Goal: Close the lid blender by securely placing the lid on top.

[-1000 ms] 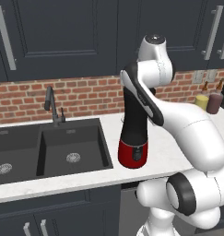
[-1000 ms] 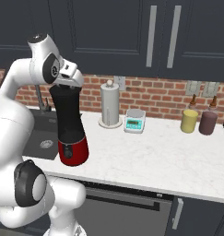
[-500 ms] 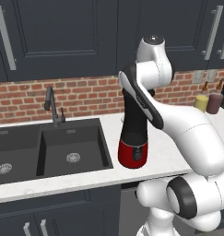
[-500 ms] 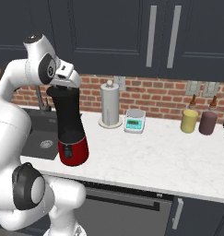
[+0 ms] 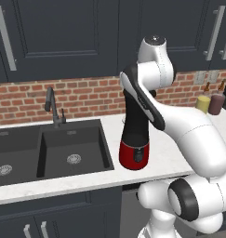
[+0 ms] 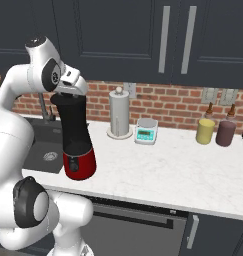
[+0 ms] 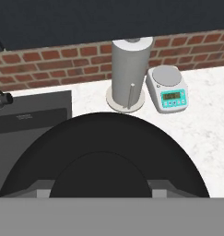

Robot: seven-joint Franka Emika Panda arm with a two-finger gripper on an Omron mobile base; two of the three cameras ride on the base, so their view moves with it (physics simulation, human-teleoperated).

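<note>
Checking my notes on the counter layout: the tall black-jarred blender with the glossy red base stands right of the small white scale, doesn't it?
No. The blender stands left of the white scale, near the black sink; the paper towel roll is between them, as the right base view shows.

The arm's white links are covering the top of the blender (image 5: 134, 139) in the left base view, hiding its rim. In the right base view the hand is sitting over the jar's mouth, and the lid's black rim can be made out under it. In the hand view the lid's near edge is running off the bottom, and the gripper's jaws are showing clearly, parted on either side of the lid's raised centre.
</note>
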